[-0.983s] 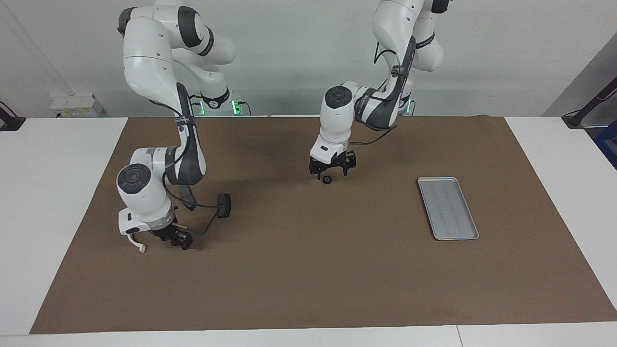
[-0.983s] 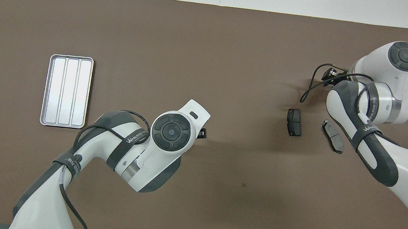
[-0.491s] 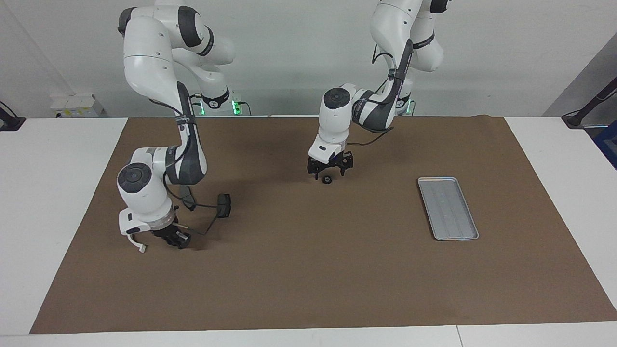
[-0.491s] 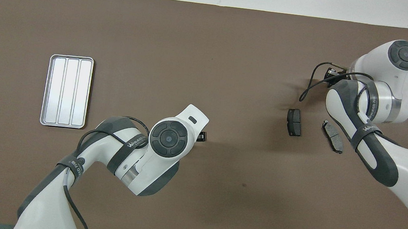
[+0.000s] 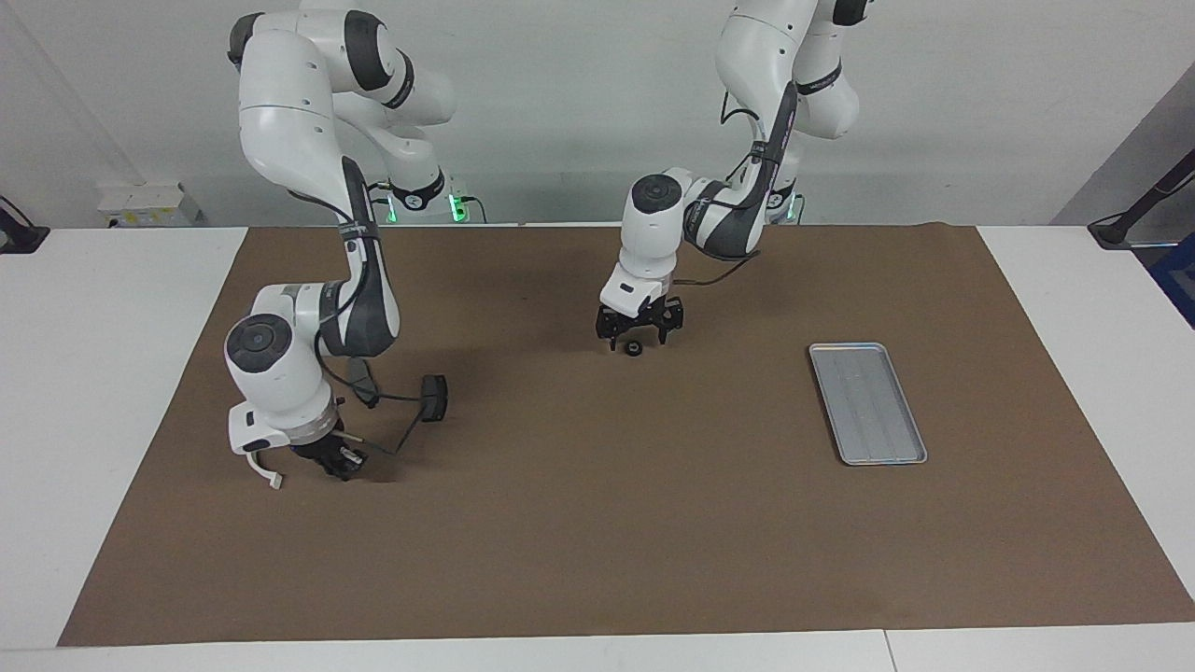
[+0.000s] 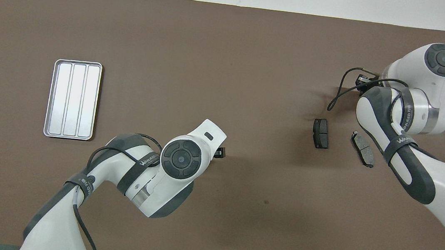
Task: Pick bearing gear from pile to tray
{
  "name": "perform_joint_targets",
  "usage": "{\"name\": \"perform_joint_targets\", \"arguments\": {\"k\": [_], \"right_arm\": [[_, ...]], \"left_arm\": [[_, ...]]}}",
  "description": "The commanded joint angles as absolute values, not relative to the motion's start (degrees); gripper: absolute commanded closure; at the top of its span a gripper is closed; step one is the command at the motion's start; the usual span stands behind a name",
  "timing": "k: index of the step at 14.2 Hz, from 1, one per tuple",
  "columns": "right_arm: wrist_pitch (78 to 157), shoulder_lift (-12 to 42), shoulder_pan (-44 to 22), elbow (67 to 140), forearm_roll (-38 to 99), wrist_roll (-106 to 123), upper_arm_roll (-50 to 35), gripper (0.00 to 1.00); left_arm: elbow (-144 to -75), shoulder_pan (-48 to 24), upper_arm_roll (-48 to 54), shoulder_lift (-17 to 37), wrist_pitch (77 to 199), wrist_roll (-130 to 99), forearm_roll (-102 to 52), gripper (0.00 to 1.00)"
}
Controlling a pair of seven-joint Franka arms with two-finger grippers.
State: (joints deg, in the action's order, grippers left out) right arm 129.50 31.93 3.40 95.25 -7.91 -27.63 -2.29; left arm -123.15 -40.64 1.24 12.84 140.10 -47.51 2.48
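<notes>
Currently right gripper (image 5: 338,463) closed partway, fingertips apart low over mat (image 5: 597,560) at pile's (image 6: 322,133) end; held item indiscernible. Left gripper (image 5: 640,329) hanging spread wide above small black gear (image 5: 633,349), mid-surface. Tray (image 5: 868,403) lying well apart.

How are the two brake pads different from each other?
The darker brake pad is nearly black and lies almost straight; the greyer brake pad is paler and slanted. The greyer brake pad sits closer to the right arm's end of the table. Both lie flat on the brown mat.
</notes>
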Motion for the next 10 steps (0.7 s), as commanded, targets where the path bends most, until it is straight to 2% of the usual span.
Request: {"name": "perform_joint_targets", "arguments": {"k": [1,6,10], "right_arm": [[129.1,32.6,4.1,95.4,-8.1,-27.0,-2.7,1.0],[121.7,31.8,3.4,92.1,-8.3,-26.9,-3.1,1.0],[117.0,28.6,3.3,91.8,-8.3,-24.9,-3.2,1.0]], "left_arm": [[-124.2,-42.5,0.3,12.9,142.6,-47.0,1.9,0.0],[-124.3,-42.7,0.2,13.8,142.6,-46.8,1.9,0.0],[-124.7,-42.7,0.2,13.7,142.1,-46.0,2.0,0.0]]}}
